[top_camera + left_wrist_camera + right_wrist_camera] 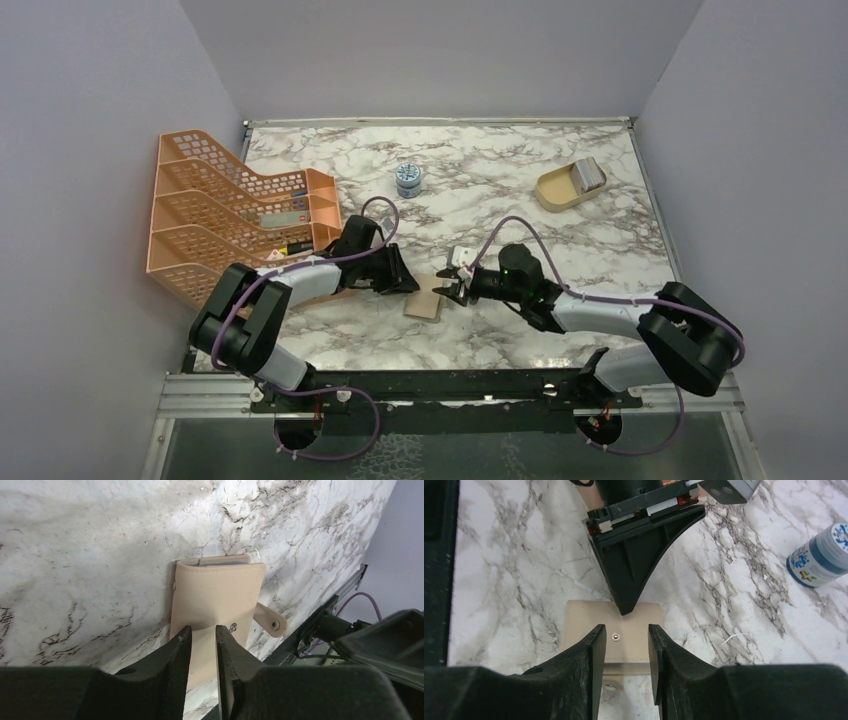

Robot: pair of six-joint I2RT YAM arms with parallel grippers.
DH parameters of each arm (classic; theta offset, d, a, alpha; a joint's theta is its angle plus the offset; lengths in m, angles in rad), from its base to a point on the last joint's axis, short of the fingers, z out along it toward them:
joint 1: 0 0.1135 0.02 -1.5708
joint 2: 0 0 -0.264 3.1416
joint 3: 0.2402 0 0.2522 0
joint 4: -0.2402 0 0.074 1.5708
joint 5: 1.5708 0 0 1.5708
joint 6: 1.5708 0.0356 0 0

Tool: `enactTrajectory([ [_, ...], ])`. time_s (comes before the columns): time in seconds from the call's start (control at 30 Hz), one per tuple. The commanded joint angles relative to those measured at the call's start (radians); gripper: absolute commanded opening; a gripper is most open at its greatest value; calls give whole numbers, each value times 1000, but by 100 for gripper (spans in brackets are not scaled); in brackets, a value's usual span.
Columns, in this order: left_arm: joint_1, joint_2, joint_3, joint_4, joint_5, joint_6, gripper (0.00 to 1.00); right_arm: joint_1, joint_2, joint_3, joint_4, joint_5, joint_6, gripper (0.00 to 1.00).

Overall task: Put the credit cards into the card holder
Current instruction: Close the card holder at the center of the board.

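A closed tan bifold card holder (424, 300) was pinned on the marble table (500, 200) by the narrowly gapped left end effector (200, 630). The half-open, empty right end effector (624, 630) was set over its snap edge. Unfolding was judged to be needed next.

card holder (215, 595) near end: behind left pincer (203, 630) | dish (556, 192) contents: too small

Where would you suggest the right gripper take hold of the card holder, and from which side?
Probably by the snap tab: the card holder lies flat and closed, and the tab juts past its edge toward the right gripper, so come from that side.
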Motion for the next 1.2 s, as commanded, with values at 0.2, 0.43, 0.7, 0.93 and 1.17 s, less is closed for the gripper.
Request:
enactTrajectory([
  [0.2, -8, -37, 41, -81, -136, 61, 34, 5, -185, 64, -315, 198, 722, 36],
  [0.43, -37, -22, 37, -88, -157, 64, 34, 5, -194, 61, -450, 278, 1062, 35],
  [0.7, -75, 7, 38, -118, -202, 66, 33, 5, -108, 69, -478, 303, 1222, 35],
  [0.93, -90, 13, 34, -116, -219, 53, 31, 5, -82, 50, -432, 348, 1292, 36],
  [1.17, -101, 4, 14, -85, -215, 21, 29, 5, -31, 57, -370, 337, 1296, 38],
])
